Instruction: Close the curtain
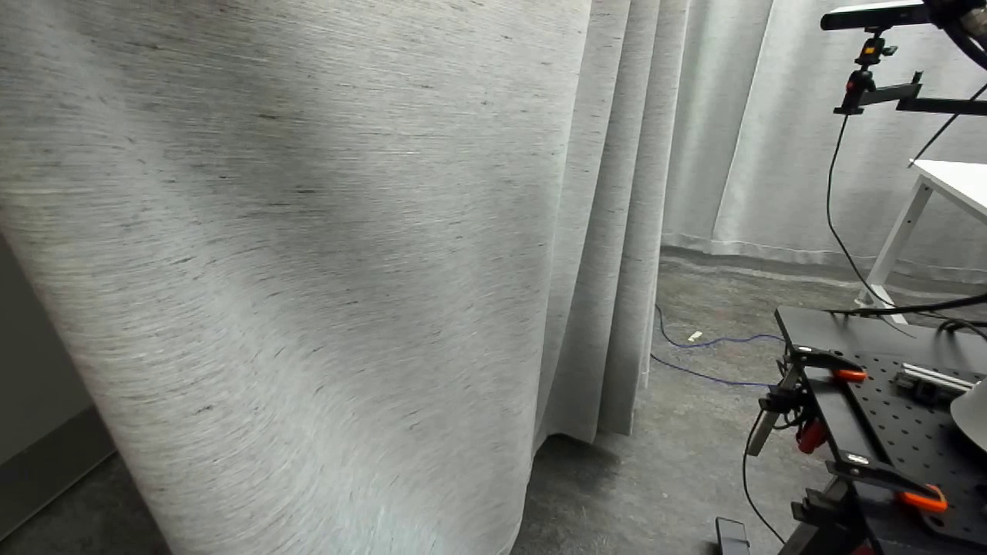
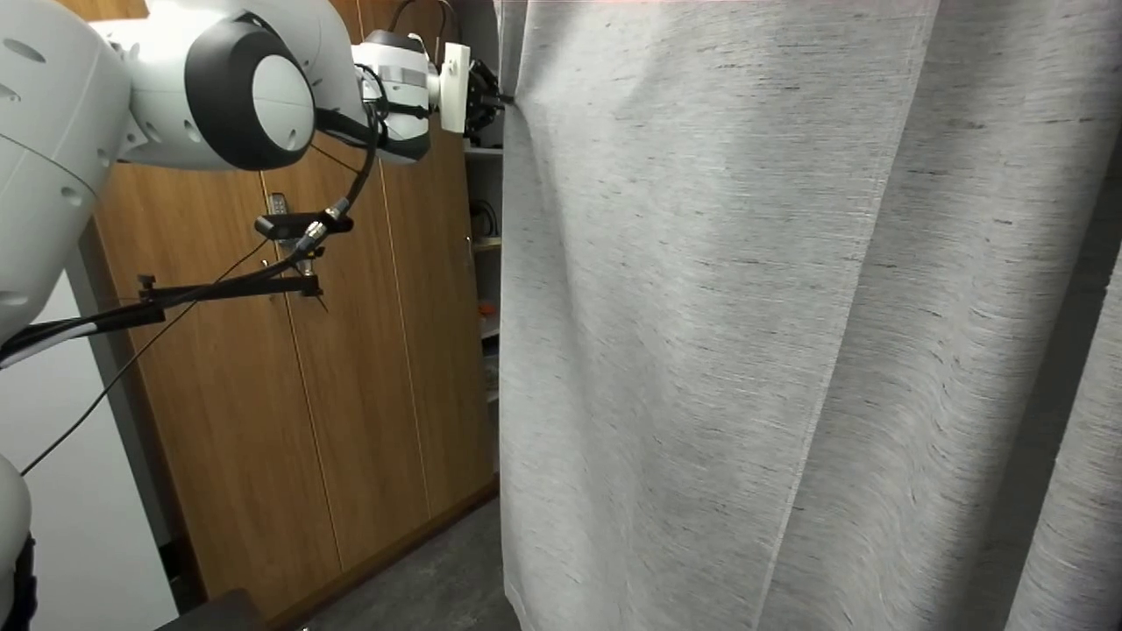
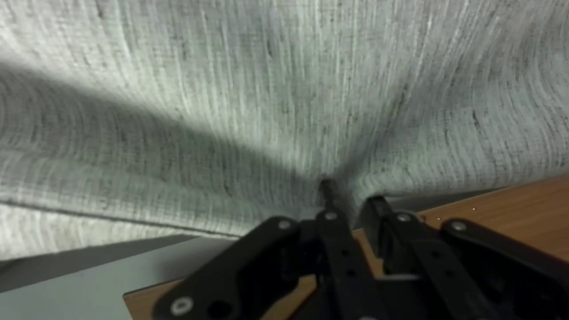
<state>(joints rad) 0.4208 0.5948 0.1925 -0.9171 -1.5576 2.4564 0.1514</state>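
The curtain, a light grey heathered drape, hangs in long folds across both exterior views [image 1: 347,231] [image 2: 701,307]. Its near edge is drawn to a pinched point by my gripper [image 2: 505,99], which reaches in from the left in that exterior view. Up close in the wrist view, the curtain [image 3: 266,98] fills the upper part, with creases running to the fingertips. There my gripper [image 3: 353,195] stands slightly open, a narrow gap showing between its black fingers [image 3: 378,206]. Bunched cloth lies at and between the tips; neither finger visibly squeezes it.
Behind the arm stands a wooden cabinet [image 2: 333,394] beside shelves [image 2: 487,263]. A black work table [image 1: 871,401] with orange-handled clamps is at the right in an exterior view, near a white table [image 1: 956,177]. A camera [image 1: 875,15] sits on a bracket; blue cables [image 1: 717,341] cross the floor.
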